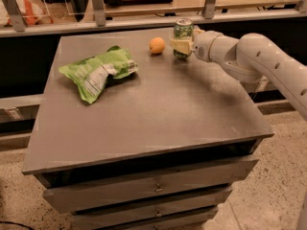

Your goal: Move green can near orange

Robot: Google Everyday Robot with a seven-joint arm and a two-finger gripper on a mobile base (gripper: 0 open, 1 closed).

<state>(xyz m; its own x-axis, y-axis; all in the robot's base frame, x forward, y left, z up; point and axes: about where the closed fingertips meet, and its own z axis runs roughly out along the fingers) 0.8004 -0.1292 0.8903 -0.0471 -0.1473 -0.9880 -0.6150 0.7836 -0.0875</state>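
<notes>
The green can (pixel 183 30), with a silver top, stands upright at the far edge of the grey table (pixel 153 119), a short way right of the orange (pixel 157 45). My gripper (pixel 181 46) reaches in from the right and is shut on the can's lower half. Its pale fingers (pixel 177 46) wrap the can's front. Whether the can rests on the table or hangs just above it I cannot tell. A narrow gap of table separates the can from the orange.
A flat green-and-white chip bag (pixel 98 71) lies on the left part of the table. A metal railing (pixel 144 18) with posts runs just behind the far edge. Drawers (pixel 153 186) sit below the tabletop's front.
</notes>
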